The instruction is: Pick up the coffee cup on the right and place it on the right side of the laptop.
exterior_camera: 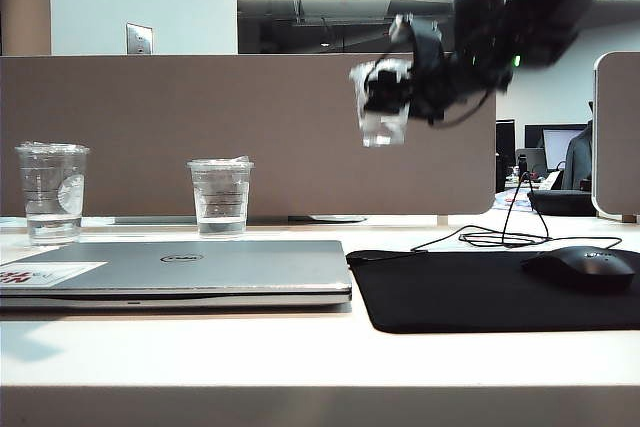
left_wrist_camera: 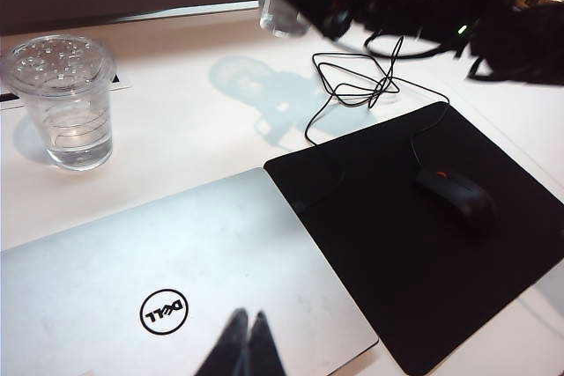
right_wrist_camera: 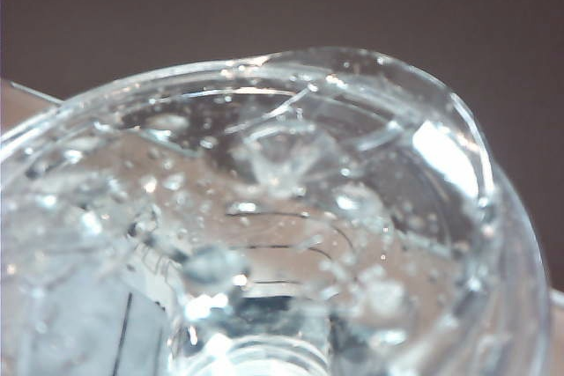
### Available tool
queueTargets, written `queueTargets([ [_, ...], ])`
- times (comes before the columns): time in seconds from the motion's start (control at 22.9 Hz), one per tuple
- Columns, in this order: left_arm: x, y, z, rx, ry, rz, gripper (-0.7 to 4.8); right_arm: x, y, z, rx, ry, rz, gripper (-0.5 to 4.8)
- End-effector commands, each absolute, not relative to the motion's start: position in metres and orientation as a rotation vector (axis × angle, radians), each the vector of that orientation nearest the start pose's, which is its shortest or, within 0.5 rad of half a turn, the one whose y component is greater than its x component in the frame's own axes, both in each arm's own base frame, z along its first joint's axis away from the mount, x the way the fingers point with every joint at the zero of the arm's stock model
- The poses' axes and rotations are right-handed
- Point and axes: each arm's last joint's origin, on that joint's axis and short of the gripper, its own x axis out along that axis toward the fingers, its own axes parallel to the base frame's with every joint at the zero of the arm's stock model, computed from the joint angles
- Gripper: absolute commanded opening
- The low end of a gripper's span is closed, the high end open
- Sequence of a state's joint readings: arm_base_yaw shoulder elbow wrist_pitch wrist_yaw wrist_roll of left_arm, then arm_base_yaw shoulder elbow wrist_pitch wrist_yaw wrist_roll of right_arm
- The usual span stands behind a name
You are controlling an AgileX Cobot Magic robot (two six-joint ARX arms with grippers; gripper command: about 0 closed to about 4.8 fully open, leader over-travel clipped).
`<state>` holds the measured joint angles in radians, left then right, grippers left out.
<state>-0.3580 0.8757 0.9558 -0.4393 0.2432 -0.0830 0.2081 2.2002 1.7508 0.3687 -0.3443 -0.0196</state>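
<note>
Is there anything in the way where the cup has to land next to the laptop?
The right gripper holds the cup high. Right of the laptop lies a mouse pad with a mouse and its cable; the pad's near-laptop part looks bare.

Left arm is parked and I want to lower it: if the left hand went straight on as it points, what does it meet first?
Most likely the divider behind the table: the left hand, fingertips together, points nearly level, over the laptop's closed lid.
</note>
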Motion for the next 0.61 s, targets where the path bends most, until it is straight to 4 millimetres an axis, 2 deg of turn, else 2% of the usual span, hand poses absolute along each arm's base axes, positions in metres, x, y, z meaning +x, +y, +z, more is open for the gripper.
queueTargets([
  [0.04, 0.166, -0.069, 0.353, -0.063, 0.380, -0.583, -0.05, 0.493, 0.115, 0.292, -0.019, -0.009, 0.556, 2.42],
  [0.13, 0.166, -0.069, 0.353, -0.063, 0.380, -0.583, -0.05, 0.485, 0.113, 0.310, -0.021, -0.030, 0.556, 2.42],
  [0.26, 0.166, -0.069, 0.353, -0.063, 0.380, -0.583, -0.05, 0.477, 0.112, 0.325, -0.021, -0.030, 0.557, 2.42],
  [0.61, 0.166, -0.069, 0.353, -0.063, 0.379, -0.583, -0.05, 0.461, 0.108, 0.346, -0.023, -0.015, 0.593, 2.42],
])
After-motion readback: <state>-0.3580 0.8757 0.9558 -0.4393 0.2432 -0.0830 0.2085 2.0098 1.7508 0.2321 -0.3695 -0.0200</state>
